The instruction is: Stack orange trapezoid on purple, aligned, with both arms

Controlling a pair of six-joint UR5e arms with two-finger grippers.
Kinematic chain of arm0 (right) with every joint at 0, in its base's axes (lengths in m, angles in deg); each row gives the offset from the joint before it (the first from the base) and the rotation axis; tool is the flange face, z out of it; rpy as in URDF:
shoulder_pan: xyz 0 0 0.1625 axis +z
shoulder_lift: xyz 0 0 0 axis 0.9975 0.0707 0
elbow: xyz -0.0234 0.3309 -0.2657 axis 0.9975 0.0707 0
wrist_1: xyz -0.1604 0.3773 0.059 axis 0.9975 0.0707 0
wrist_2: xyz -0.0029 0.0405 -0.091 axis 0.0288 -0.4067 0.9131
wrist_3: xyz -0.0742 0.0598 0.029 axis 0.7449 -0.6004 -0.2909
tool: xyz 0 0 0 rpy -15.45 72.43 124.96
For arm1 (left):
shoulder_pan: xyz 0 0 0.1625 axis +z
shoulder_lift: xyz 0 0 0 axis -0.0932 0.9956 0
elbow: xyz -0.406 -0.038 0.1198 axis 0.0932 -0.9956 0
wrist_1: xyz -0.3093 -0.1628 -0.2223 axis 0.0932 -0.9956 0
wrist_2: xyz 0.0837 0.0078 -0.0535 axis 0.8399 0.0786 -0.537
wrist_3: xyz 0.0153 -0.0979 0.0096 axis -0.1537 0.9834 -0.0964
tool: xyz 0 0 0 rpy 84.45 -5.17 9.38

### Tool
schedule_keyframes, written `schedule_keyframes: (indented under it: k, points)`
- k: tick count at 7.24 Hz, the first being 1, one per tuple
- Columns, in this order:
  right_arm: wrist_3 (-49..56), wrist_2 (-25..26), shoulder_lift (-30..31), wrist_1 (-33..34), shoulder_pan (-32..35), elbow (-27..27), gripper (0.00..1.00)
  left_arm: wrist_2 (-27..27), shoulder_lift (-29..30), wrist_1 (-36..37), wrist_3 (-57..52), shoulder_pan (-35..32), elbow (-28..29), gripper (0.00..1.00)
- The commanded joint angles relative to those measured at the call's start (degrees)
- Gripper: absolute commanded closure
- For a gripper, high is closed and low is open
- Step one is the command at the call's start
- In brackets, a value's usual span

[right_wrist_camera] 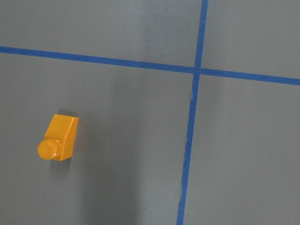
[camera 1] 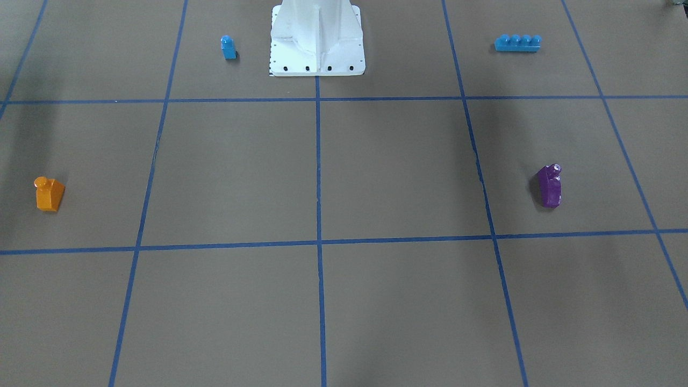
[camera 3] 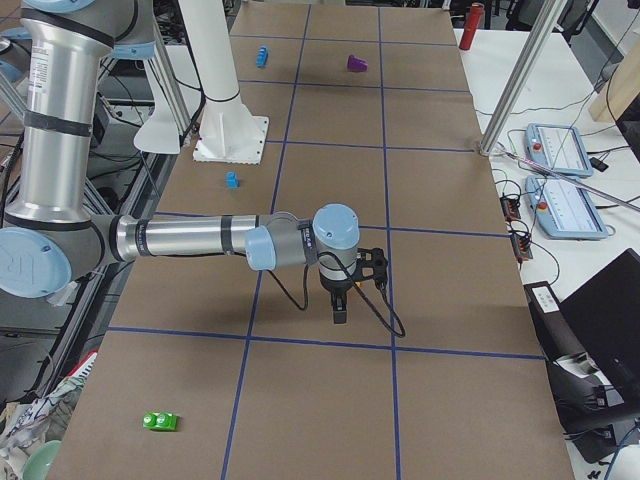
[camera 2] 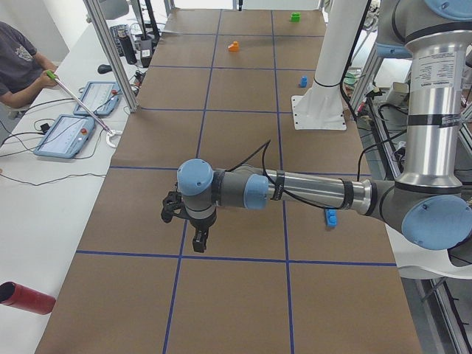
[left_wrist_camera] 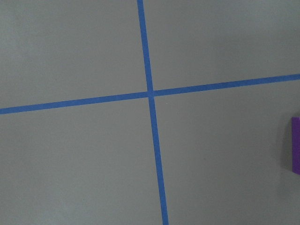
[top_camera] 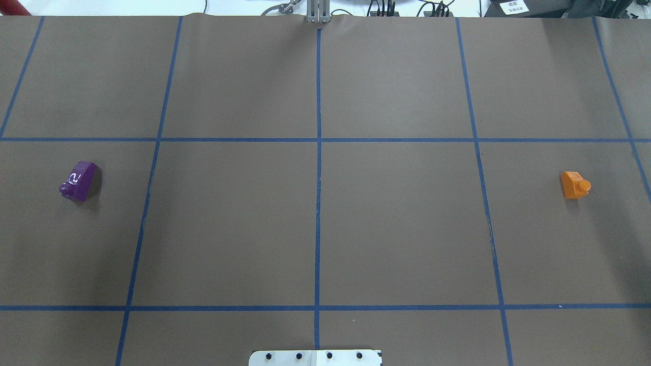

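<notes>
The orange trapezoid (top_camera: 574, 185) stands upright on the brown table on my right side, and also shows in the front view (camera 1: 49, 194) and the right wrist view (right_wrist_camera: 58, 138). The purple brick (top_camera: 79, 181) lies on my left side, and only its edge shows in the left wrist view (left_wrist_camera: 296, 145). My left gripper (camera 2: 199, 240) hangs over the table in the left side view, where the purple brick is hidden. My right gripper (camera 3: 340, 305) hangs over the table in the right side view. I cannot tell whether either is open or shut.
A small blue one-stud brick (camera 1: 228, 47) and a long blue four-stud brick (camera 1: 517, 43) lie on either side of the white robot base (camera 1: 317, 43). A green brick (camera 3: 160, 421) lies at the table's right end. A red cylinder (camera 2: 26, 297) lies beyond the left end.
</notes>
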State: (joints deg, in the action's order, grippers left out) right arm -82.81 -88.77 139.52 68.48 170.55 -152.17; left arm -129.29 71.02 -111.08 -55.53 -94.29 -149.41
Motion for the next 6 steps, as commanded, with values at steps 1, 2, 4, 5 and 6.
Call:
schedule_keyframes:
  k: [1,2,4,5,6]
  points:
    - [0.0,0.0,0.6,0.0,0.0,-0.1,0.0,-0.2,-2.7,-0.2,0.1,0.1,-3.2,0.0]
    - [0.0,0.0,0.6,0.0,0.0,0.1,0.0,0.1,-2.5,-0.2,0.3,0.2,-3.3,0.0]
    - [0.0,0.0,0.9,-0.1,0.0,0.1,0.0,-0.3,-2.8,-0.4,0.0,0.2,-2.0,0.0]
    - [0.1,0.0,0.9,-0.2,0.0,0.2,0.0,-0.3,-3.1,-0.4,0.0,0.2,-1.9,0.0]
    - [0.1,-0.2,1.0,-0.3,0.0,0.4,0.0,-0.3,-3.1,-0.2,0.1,0.2,-1.9,0.0]
